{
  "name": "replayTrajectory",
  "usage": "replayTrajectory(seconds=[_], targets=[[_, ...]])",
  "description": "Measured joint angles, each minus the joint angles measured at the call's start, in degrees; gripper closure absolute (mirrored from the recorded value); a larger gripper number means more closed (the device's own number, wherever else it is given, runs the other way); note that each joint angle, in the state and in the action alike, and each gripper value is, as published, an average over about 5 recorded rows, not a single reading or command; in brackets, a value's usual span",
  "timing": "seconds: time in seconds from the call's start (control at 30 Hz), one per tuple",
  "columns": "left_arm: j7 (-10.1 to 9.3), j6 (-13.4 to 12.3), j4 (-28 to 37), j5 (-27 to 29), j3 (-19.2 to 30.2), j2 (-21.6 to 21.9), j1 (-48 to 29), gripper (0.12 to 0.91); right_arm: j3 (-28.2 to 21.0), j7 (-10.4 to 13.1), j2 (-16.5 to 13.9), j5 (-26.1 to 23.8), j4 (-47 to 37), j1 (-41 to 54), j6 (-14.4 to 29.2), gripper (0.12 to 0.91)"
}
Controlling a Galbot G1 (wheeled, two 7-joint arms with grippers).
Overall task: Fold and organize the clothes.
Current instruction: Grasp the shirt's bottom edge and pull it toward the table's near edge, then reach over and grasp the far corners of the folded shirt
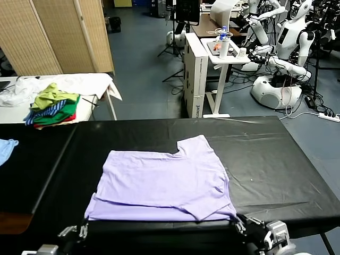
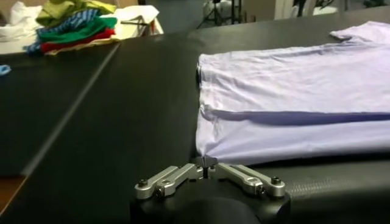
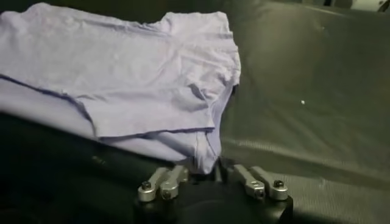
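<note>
- The T-shirt [image 1: 162, 180] lies flat mid-table, near hem doubled over — a first fold, likely.
- Left gripper [image 2: 207, 173] sits at its near-left corner; whether released, I cannot tell.
- Right gripper [image 3: 210, 176] likewise, near-right corner.

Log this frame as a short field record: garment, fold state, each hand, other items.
garment: lavender T-shirt on black table
fold state: laid flat, upper layer folded over lower one
left hand: at shirt's near left corner, whether released unclear
right hand: open, at shirt's near right corner
other items: garment pile on white table; light blue cloth at far left
</note>
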Motion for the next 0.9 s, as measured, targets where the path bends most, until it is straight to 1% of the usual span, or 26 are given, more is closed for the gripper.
replayTrajectory(seconds=[0.07,0.1,0.17,0.27,0.4,0.43,0.53,0.6,0.73,0.83,0.9], targets=[[-0.14,0.98,-0.99,-0.40,-0.50,-0.10,0.39,0.195,0.49,0.48,-0.56,2.24,-0.33,1.98,1.17,0.120],[-0.03,1.44,-1.51,-0.78,-0.78,-0.15,0.45,0.163,0.52,0.69,-0.91,3.13,-0.77,3.33,1.96,0.119],[0.41,2.17,-2.55,-1.94,-1.47,-0.19,0.23,0.134,0.08,0.91,-1.66,4.13,-2.23,6.55,3.30,0.119],[0.73,2.36,-3.57,-5.07,-2.53,0.24,-0.96,0.125,-1.95,1.58,-2.72,4.66,-5.88,13.02,4.11,0.118],[-0.76,2.69,-3.17,-11.33,-2.72,1.82,-4.95,0.123,-7.16,2.35,-3.30,4.90,-12.73,23.63,3.90,0.118],[-0.96,2.85,-2.72,-13.13,-2.50,2.36,-6.50,0.123,-8.79,2.46,-3.32,4.91,-14.57,26.35,3.75,0.118],[-0.77,2.86,-0.38,-18.72,-1.28,4.37,-12.31,0.123,-13.92,2.65,-3.22,4.88,-19.85,34.30,3.14,0.118],[-1.11,3.19,1.81,-22.42,-0.11,5.92,-16.68,0.123,-17.26,2.68,-2.98,4.87,-23.13,39.23,2.68,0.118],[-2.61,5.55,6.78,-28.83,2.56,9.14,-25.22,0.123,-23.08,2.71,-2.05,4.58,-29.34,47.76,2.25,0.118],[-3.17,7.43,10.56,-32.53,4.79,11.84,-31.33,0.123,-26.46,2.74,-1.10,4.18,-33.64,52.56,2.26,0.118],[-3.32,8.16,13.06,-34.13,6.33,13.58,-35.12,0.123,-28.38,2.85,-0.34,4.20,-36.31,55.15,2.24,0.118]])
